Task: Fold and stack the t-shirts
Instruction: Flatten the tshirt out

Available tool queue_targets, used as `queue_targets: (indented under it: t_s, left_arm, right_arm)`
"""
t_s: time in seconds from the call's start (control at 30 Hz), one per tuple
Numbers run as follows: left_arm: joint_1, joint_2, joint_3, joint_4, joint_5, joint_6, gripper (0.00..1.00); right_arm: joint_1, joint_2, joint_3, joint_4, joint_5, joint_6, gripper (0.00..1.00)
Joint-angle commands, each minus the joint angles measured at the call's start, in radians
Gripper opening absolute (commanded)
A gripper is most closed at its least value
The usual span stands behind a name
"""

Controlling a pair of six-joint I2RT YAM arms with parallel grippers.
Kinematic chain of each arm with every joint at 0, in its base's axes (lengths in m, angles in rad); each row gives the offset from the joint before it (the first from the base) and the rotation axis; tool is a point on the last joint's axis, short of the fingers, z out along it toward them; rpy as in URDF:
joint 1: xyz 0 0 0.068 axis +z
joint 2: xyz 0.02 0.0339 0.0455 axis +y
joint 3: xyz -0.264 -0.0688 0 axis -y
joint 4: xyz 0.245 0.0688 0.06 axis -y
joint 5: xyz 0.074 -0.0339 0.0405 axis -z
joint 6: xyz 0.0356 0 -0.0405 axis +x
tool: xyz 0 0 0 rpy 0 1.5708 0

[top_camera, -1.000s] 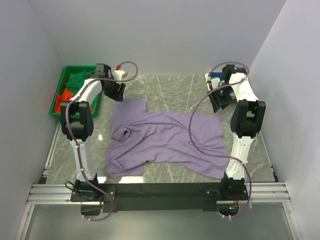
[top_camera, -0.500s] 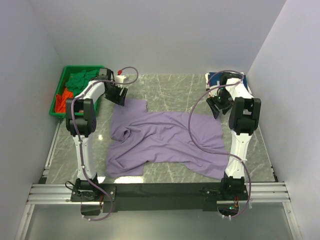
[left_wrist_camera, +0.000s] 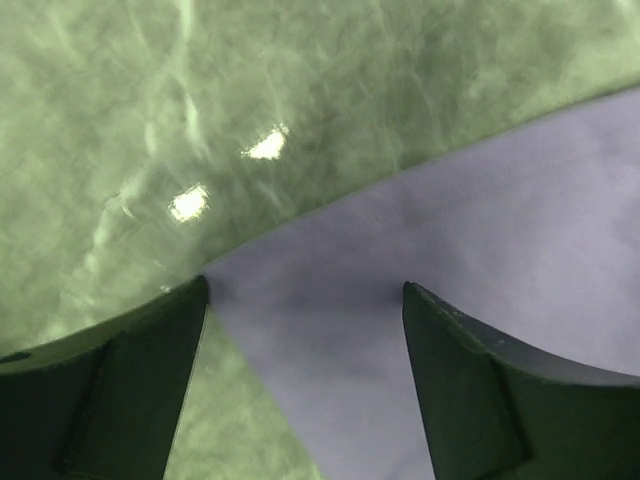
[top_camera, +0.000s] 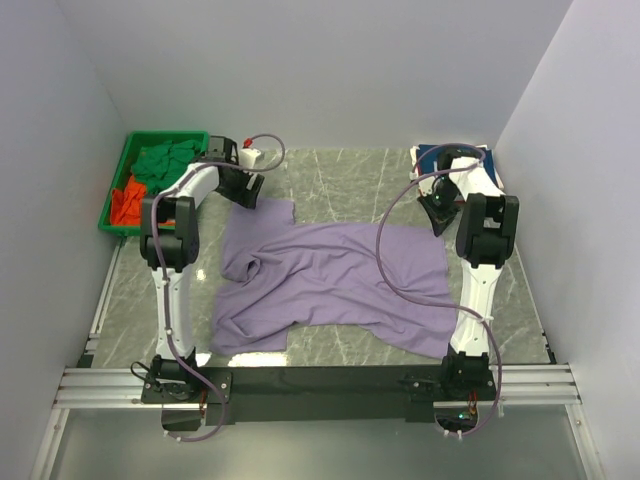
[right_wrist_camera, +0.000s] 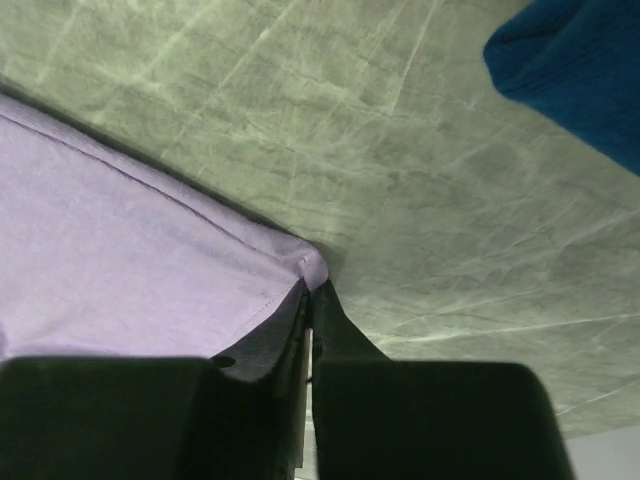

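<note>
Wrist views: left tool (left_wrist_camera: pixel 305 290) wide over lavender tee (left_wrist_camera: pixel 500 230), right tool (right_wrist_camera: pixel 310 295) tight on it

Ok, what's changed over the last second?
Both arms came down to the table. The left claw slid right to the far-left sleeve of the lavender t-shirt and is open across its edge. The right claw settled at the far-right corner, pinched shut on it. The shirt and the green bin stayed put.
</note>
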Motion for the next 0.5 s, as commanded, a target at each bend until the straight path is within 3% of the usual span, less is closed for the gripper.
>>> queue_targets:
  t_s: [0.0, 0.13, 0.17, 0.23, 0.27, 0.33, 0.37, 0.47]
  left_arm:
    - [-0.017, 0.045, 0.021, 0.035, -0.048, -0.003, 0.83]
    - [-0.018, 0.058, 0.007, 0.029, -0.08, -0.023, 0.67]
    - [-0.018, 0.058, 0.006, 0.023, -0.087, -0.027, 0.54]
    - [-0.014, 0.038, -0.002, 0.035, -0.087, -0.043, 0.38]
    - [-0.011, 0.026, -0.006, 0.043, -0.071, -0.061, 0.22]
    - [0.0, -0.02, 0.003, 0.058, -0.048, -0.076, 0.06]
    - [0.003, -0.039, 0.018, 0.08, -0.044, -0.093, 0.01]
    - [0.018, -0.105, 0.093, 0.086, -0.016, -0.113, 0.0]
  right_arm:
    - [0.003, 0.02, 0.019, -0.003, -0.015, -0.015, 0.0]
    - [0.003, -0.013, -0.001, 0.008, -0.027, -0.018, 0.0]
    - [0.003, -0.022, -0.003, 0.01, -0.032, -0.018, 0.0]
    - [0.003, -0.046, 0.003, 0.013, -0.044, -0.015, 0.0]
    - [0.003, -0.056, 0.019, 0.019, -0.05, -0.01, 0.0]
    - [0.003, -0.086, 0.046, 0.028, -0.076, 0.0, 0.0]
    - [0.003, -0.098, 0.065, 0.036, -0.084, 0.008, 0.0]
    - [0.004, -0.147, 0.19, 0.078, -0.119, 0.039, 0.0]
